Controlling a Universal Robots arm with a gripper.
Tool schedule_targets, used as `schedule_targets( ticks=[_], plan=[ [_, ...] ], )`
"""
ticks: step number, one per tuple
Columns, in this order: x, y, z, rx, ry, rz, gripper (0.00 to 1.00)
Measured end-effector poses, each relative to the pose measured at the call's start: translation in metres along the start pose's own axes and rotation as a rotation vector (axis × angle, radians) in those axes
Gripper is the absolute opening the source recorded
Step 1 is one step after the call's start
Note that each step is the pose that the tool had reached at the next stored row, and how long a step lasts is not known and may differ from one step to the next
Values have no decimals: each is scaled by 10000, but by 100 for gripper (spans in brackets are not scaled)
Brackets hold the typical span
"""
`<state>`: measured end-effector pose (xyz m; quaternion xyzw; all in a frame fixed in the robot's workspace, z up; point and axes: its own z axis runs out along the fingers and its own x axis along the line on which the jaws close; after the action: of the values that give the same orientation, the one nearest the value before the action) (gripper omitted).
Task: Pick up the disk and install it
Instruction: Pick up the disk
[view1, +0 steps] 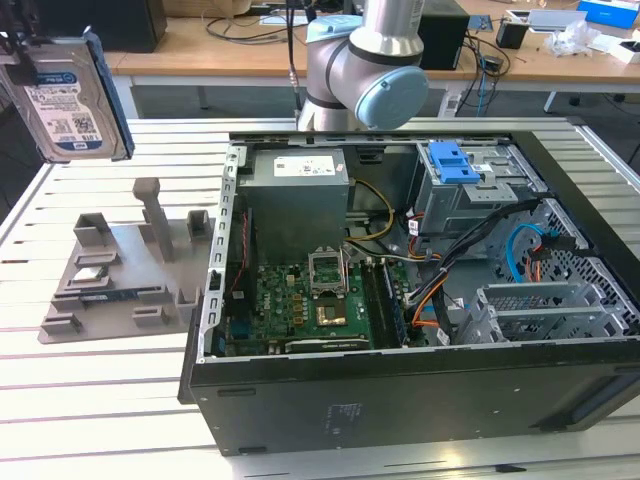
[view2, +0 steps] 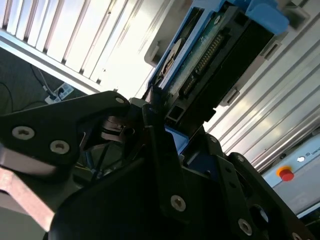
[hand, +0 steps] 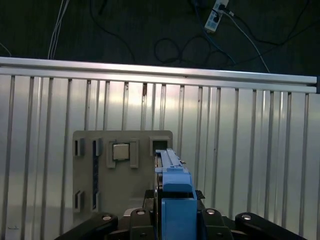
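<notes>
Silver disk with blue side rails is clamped between the gripper's closed fingers, held upright in the air above the grey parts fixture at the exterior view's left. The open computer case lies on the slatted table to the exterior view's right, well apart from the disk.
</notes>
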<state>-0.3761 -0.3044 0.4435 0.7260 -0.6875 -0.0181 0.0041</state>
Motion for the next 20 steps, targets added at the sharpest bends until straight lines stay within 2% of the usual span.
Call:
schedule_targets(
  ticks=[3, 6, 12, 14, 16, 20],
  plan=[
    [-1, 2, -76, 0, 0, 0, 36],
    [-4, 6, -201, -1, 0, -1, 36],
    [-9, 12, -387, 0, 0, 0, 36],
    [-12, 15, -502, -1, 1, 0, 36],
    [-14, 17, -566, -1, 1, -1, 36],
    [-19, 24, -791, 0, 0, 0, 36]
  ],
)
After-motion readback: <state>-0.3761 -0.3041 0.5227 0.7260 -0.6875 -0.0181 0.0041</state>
